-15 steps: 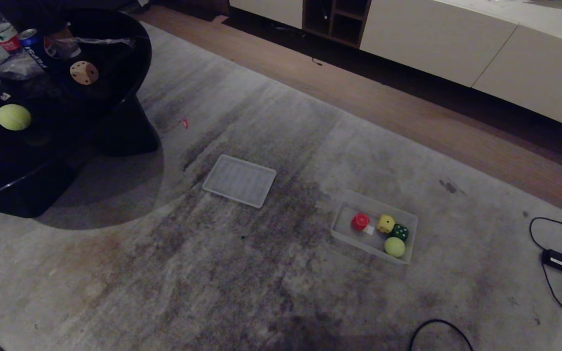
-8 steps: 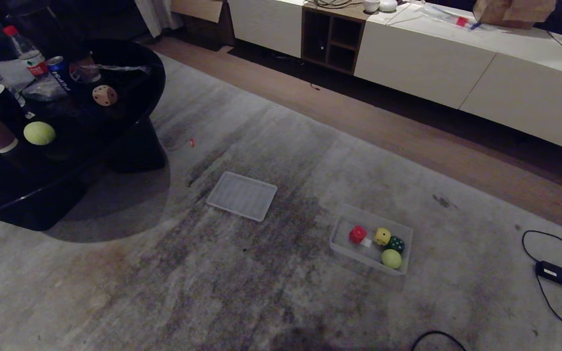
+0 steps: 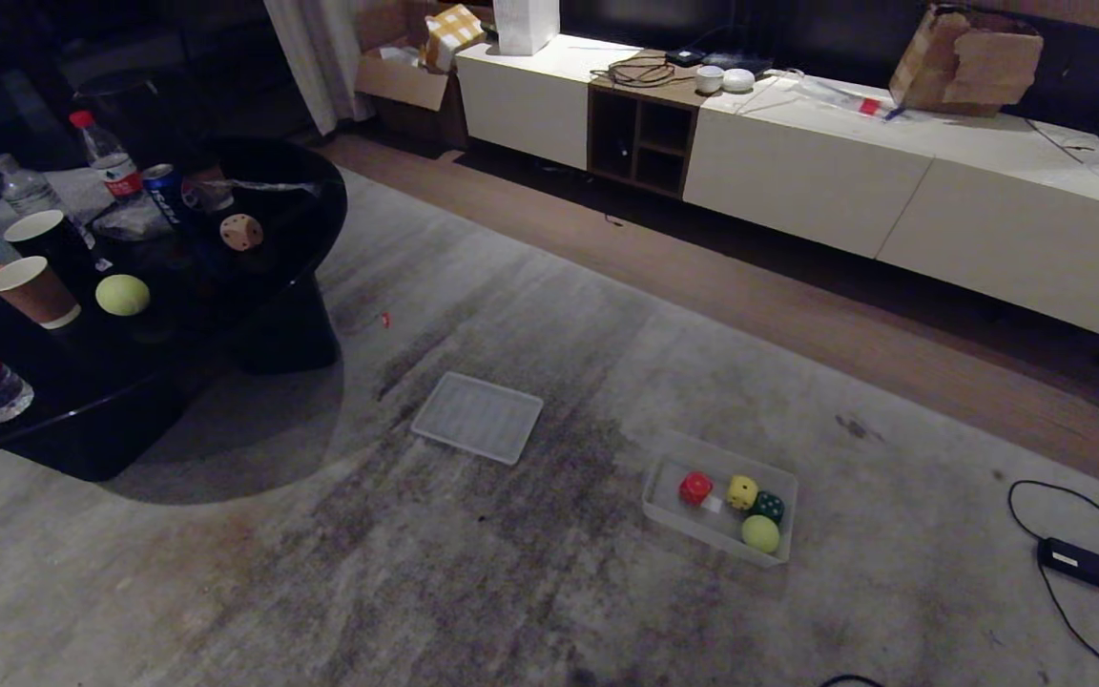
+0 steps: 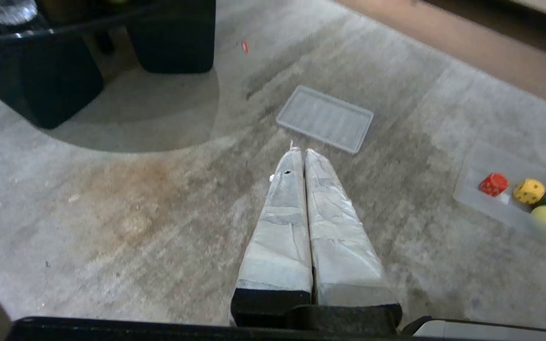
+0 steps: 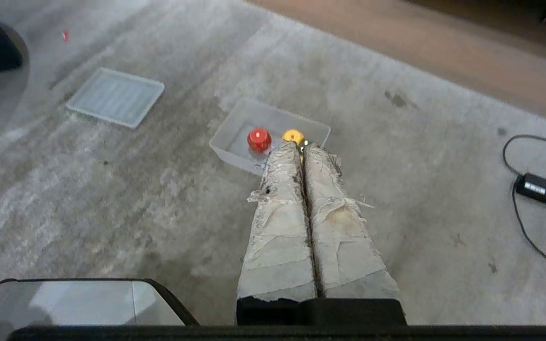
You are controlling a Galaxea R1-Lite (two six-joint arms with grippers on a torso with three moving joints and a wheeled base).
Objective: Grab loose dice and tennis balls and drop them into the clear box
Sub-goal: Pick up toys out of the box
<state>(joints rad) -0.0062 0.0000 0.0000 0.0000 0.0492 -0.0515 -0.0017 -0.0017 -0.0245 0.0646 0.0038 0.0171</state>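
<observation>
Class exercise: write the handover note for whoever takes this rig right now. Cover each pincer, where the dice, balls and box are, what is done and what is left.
Left pincer: shut, empty, above the rug.
Right pincer: shut, empty, above the rug.
Clear shallow plastic box on the grey rug holds the red die, yellow die, dark green die and one fuzzy yellow-green tennis ball: done.
Left: tan wooden die and second tennis ball, both on the black round table.

The head camera is tilting upward: the whole scene is sliding toward 6 o'clock, bringing the white cabinet, a cardboard box and what may be a curtain into view at 12 o'clock.
</observation>
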